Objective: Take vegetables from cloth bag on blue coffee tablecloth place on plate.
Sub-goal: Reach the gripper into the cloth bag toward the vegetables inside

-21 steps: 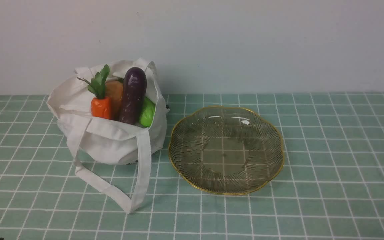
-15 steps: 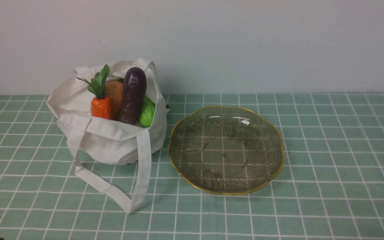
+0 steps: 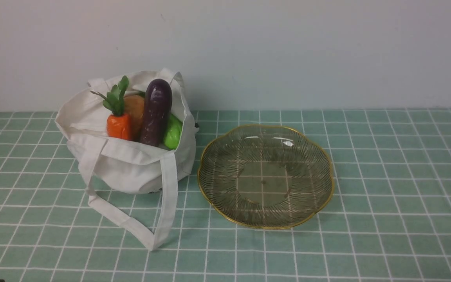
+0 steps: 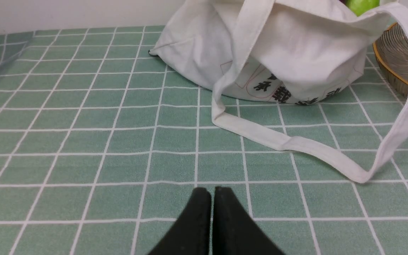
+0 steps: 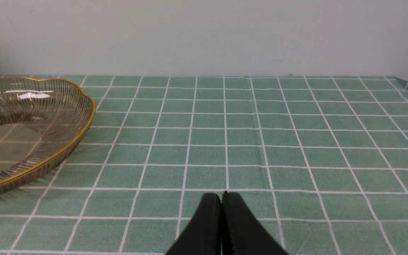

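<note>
I am seeing the left pincer and right pincer both pressed together, empty; the vegetables are sitting in the cloth bag, left of centre, beside the plate; I am judging that pulling the eggplant risks dragging the soft bag over.

4 veg in all: 1 carrot, 1 eggplant, 1 green one, 1 brown one. 1 bag, w/ 1 strap loop seen out front. 1 plate. 1 tablecloth. 1 wall. 2 grippers, 1 per wrist cam: left gripper, right gripper.
</note>
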You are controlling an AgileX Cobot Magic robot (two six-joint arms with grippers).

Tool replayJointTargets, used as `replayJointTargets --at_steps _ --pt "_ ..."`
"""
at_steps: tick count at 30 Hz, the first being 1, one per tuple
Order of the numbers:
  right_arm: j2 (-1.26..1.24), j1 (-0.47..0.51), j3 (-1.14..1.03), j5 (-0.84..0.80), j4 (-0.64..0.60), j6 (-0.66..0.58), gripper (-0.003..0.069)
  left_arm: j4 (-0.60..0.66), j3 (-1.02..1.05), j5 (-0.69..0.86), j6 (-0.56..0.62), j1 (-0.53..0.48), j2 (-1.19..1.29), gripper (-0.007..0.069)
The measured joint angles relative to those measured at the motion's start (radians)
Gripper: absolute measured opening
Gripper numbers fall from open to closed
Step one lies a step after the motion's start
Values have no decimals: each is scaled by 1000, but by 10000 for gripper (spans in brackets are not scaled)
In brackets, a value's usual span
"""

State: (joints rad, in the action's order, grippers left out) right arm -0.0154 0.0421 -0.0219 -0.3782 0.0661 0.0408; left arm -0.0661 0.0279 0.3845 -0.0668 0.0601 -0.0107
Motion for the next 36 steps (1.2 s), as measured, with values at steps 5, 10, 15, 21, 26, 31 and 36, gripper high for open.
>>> replayJointTargets --at_steps 5,10,15,21,26,31,36 --pt "0 0 0 0 0 0 -10 1 0 -1 0 0 0 -8" --pt "0 0 0 0 0 0 -10 159 0 -92 -60 0 0 -8" --pt "0 0 0 0 0 0 -10 417 0 -317 -122 0 0 -8" --pt "0 0 0 0 0 0 -10 604 1 -553 -137 0 0 -8" --pt "0 0 0 0 0 0 -10 553 -85 -669 -182 0 0 -8" --pt "0 0 0 0 0 0 -10 281 -381 -475 -176 0 156 -8" --pt "0 0 0 0 0 0 -10 176 -713 64 -138 0 554 -8"
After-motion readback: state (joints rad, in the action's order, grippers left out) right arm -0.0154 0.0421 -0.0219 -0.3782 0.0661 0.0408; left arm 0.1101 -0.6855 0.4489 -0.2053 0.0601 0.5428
